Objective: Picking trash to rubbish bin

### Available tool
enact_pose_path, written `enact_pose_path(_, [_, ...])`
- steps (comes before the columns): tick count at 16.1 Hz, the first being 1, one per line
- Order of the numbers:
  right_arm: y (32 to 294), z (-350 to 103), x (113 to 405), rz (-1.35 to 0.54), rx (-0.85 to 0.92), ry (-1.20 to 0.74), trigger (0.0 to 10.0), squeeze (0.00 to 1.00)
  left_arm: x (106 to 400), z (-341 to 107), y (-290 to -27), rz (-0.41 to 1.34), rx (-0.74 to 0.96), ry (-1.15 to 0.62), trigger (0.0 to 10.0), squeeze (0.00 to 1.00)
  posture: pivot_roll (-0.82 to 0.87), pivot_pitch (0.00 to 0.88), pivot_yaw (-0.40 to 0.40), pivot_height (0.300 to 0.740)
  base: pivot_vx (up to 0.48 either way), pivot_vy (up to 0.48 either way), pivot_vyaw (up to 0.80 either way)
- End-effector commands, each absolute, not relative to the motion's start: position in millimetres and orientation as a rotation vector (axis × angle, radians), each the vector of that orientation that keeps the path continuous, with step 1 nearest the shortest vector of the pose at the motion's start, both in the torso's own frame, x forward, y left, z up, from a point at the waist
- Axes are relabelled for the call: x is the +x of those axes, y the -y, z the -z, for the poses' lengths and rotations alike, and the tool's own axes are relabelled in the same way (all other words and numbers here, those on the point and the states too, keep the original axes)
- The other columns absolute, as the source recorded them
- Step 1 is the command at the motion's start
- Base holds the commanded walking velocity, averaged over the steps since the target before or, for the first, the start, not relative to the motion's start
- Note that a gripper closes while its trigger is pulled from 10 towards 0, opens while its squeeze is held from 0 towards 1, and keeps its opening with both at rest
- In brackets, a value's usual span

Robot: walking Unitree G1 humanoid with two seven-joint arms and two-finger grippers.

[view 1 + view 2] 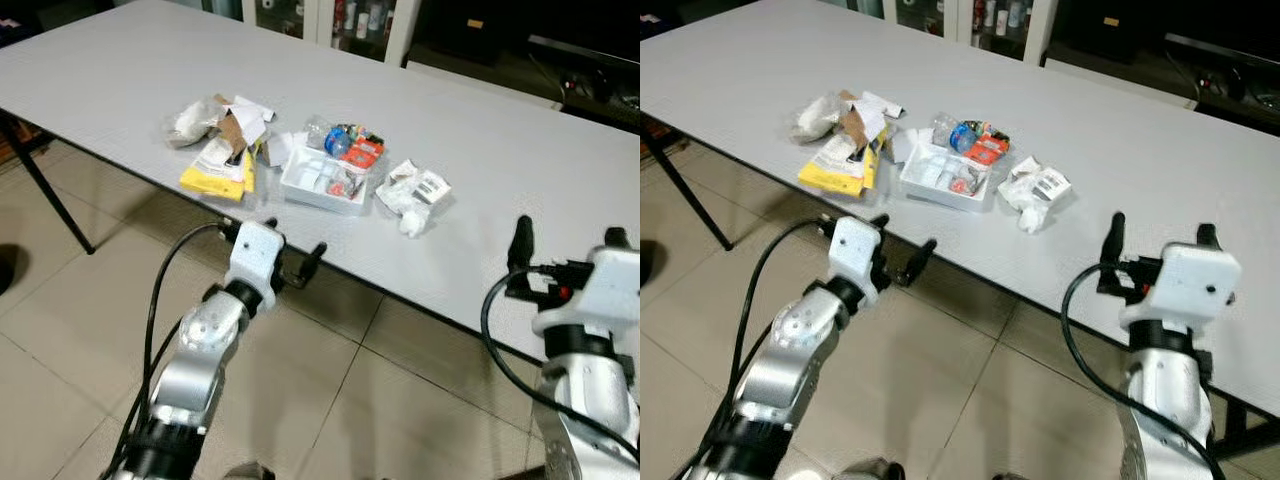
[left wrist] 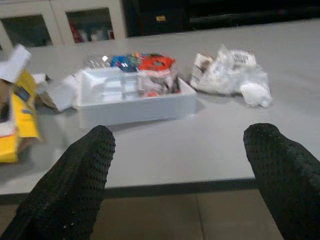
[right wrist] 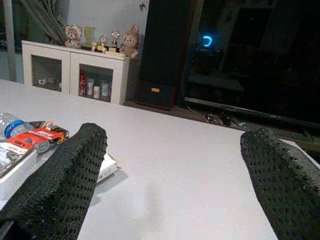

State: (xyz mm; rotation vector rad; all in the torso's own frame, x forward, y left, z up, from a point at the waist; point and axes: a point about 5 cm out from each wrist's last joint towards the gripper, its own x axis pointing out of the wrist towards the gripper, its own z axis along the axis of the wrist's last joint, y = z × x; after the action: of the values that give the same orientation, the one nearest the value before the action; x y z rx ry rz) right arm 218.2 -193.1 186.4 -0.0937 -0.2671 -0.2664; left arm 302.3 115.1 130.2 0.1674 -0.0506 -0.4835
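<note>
Trash lies near the front edge of a grey table [image 1: 480, 130]: a yellow packet [image 1: 215, 180] with torn cardboard and paper, a crumpled clear bag [image 1: 190, 122], a white tray [image 1: 318, 196] holding wrappers, a red wrapper [image 1: 362, 153] and a crumpled white wrapper [image 1: 412, 192]. My left gripper [image 1: 295, 238] is open, just above the table edge in front of the tray. In the left wrist view the tray [image 2: 135, 107] sits straight ahead between the fingers. My right gripper [image 1: 568, 230] is open at the table edge, to the right of the white wrapper, holding nothing.
A black table leg [image 1: 50, 195] slants down at the left over the tiled floor [image 1: 330, 400]. Cabinets [image 1: 330, 20] stand behind the table. In the right wrist view a white cabinet [image 3: 75, 65] with figurines and dark furniture stand beyond the table.
</note>
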Motion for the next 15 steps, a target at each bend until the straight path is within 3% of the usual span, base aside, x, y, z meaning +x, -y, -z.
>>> enact_pose_path(1, [197.1, -183.5, 217.9, 0.274, -0.097, 0.243, 10.0, 0.0, 302.1, -133.5, -112.9, 0.484, 0.175, 0.054, 10.0, 0.0, 0.15, 0.08, -0.061, 0.74, 0.0, 0.0, -0.8])
enact_pose_path(15, [197.3, -183.8, 219.4, 0.29, -0.089, 0.242, 10.0, 0.0, 313.4, -142.8, -104.1, 0.471, 0.151, 0.049, 10.0, 0.0, 0.14, 0.064, -0.049, 0.74, 0.0, 0.0, -0.8])
